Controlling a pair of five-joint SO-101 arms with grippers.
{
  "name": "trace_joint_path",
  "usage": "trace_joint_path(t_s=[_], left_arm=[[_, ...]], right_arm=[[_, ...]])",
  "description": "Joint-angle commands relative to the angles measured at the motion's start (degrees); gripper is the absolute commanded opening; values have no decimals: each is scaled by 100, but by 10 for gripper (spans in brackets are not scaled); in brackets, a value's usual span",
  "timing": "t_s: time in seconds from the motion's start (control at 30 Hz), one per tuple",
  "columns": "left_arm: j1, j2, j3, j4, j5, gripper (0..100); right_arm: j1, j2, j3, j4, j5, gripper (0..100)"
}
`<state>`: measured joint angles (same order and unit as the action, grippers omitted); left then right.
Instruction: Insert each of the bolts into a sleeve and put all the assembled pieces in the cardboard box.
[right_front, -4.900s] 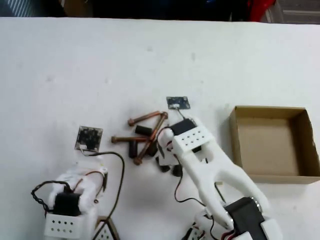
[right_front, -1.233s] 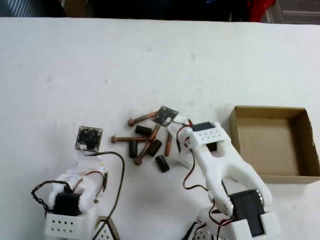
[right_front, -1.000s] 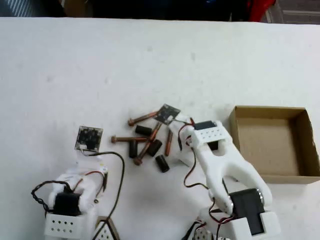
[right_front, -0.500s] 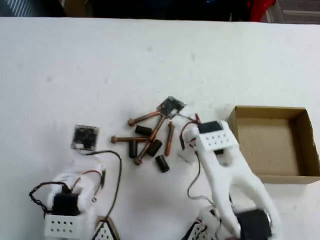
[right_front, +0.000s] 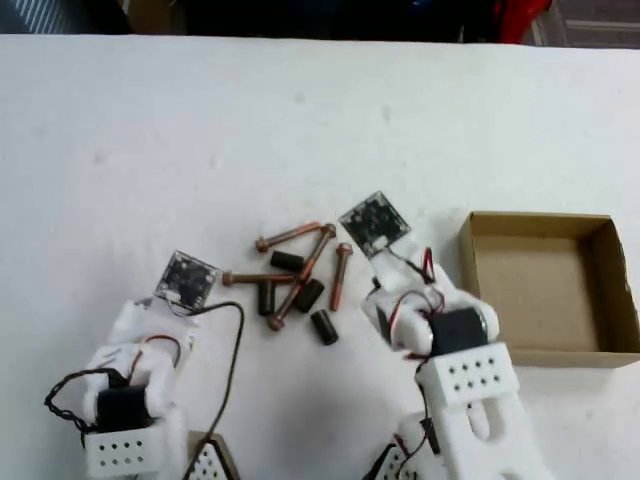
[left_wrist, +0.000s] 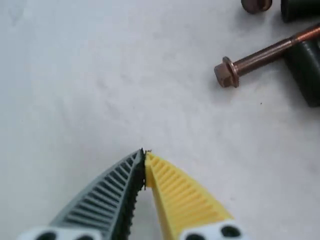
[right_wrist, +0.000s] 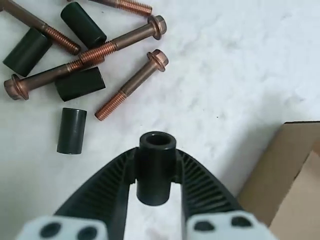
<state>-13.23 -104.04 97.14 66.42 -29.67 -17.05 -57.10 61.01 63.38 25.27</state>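
Sleeve (right_wrist: 157, 150), sides partly behind right tool (right_wrist: 157, 156)

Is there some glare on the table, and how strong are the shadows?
High view: the table is evenly lit, without glare. Left wrist view: a bolt casts a faint, soft shadow. Right wrist view: a loose sleeve casts hardly any.

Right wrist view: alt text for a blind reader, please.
The right end effector grips a black cylindrical sleeve, its open bore visible. Beyond it, copper-coloured threaded bolts and four more black sleeves lie loose on the white table, with a brown cardboard box corner nearby.
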Motion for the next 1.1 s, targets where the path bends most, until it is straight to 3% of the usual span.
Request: trace_joint_path(t_s=[0.0,0.23,0.47,0.6,0.87,1.07], left_arm=[[-13,-48,-9,-193,-193,24],[101,-48,-105,-475,-211,24],[716,-48,-967,70,-202,24],[743,127,-1389,132,-202,24],[1059,2870,-2620,-484,-316,24],[1701,5095,-3807,-633,-193,24]], right_arm=[[48,-567,264,-224,-62,16],[831,-1525,914,-233,-62,16],[840,-2747,1415,-224,-88,16],[840,-3442,1653,-233,-580,16],[840,-4611,2136,-242,-633,16],[840,-4593,2470,-699,-633,16]])
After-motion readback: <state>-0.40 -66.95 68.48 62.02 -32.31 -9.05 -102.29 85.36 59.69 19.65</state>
